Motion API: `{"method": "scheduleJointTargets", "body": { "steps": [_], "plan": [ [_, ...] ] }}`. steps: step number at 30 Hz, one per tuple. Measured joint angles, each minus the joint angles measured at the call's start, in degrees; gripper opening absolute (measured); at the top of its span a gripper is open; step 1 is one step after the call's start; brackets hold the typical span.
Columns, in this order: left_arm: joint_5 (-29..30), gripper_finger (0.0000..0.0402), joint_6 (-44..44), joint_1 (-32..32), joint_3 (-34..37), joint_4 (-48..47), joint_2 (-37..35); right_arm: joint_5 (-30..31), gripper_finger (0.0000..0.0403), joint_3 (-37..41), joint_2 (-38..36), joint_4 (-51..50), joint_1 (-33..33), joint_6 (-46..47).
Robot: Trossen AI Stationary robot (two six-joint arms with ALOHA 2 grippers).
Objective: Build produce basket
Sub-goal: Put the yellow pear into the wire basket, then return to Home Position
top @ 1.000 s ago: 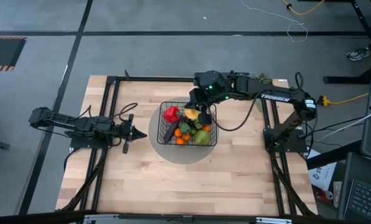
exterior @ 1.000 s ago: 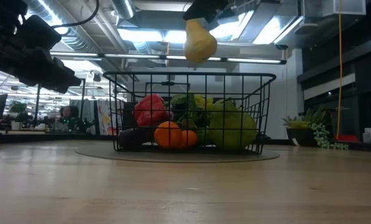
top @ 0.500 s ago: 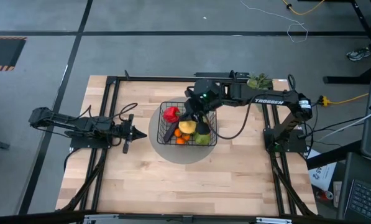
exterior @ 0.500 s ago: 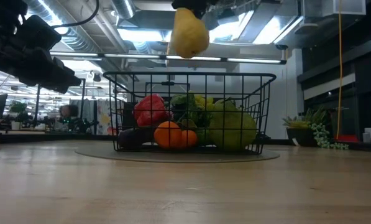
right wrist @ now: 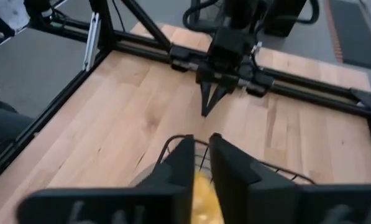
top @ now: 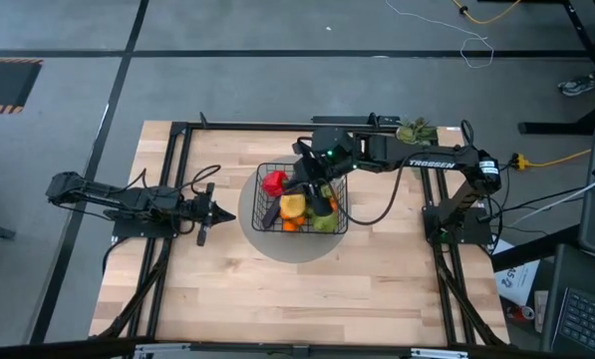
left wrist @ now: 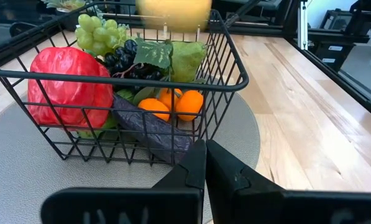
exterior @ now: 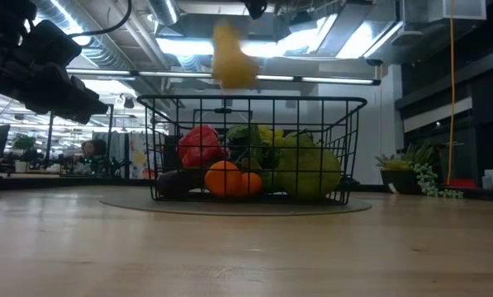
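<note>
The black wire basket (top: 277, 168) stands on a round grey mat (top: 267, 244) at the table's middle. It holds a red pepper (exterior: 199, 144), oranges (exterior: 225, 177), a green pear (exterior: 308, 165), grapes (left wrist: 98, 31) and an eggplant (left wrist: 151, 127). My right gripper (top: 315, 189) hovers above the basket, its fingers (right wrist: 182, 162) a narrow gap apart. The yellow pear (exterior: 229, 58) shows blurred in the air over the basket's rim (exterior: 250, 101), a little below and beside those fingers. My left gripper (top: 209, 211) is shut and empty, left of the basket.
A green leafy bunch (top: 415, 130) lies at the table's far right corner. Black frame rails (top: 177, 130) run along the table's left, far and right sides. Bare wood (top: 297, 299) lies near the front edge.
My right gripper has carried the pear from over the basket's far right part toward its middle. The pear, which hung right under the fingers, now shows lower and farther left, blurred and apart from them.
</note>
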State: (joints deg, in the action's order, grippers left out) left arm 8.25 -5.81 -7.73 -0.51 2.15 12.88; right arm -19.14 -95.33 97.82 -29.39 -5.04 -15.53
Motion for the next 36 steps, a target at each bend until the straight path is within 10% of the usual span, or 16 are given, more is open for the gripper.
{"method": "scheduleJointTargets", "body": {
  "steps": [10, 26, 36],
  "plan": [
    [0.0, 0.0, 0.0, 0.0, 0.0, 0.0, 0.0, 11.7, 0.0152, 0.0, 0.0, -0.4, 0.0, 3.6],
    [0.0, 0.0, 0.0, 0.0, 0.0, 0.0, 0.0, 11.5, 0.0158, 0.0, 0.0, -35.3, 3.3, 17.5],
    [0.0, 0.0, 0.0, 0.0, 0.0, 0.0, 0.0, 16.7, 0.0158, 0.0, 0.0, -36.7, 12.1, 13.8]
  ]
}}
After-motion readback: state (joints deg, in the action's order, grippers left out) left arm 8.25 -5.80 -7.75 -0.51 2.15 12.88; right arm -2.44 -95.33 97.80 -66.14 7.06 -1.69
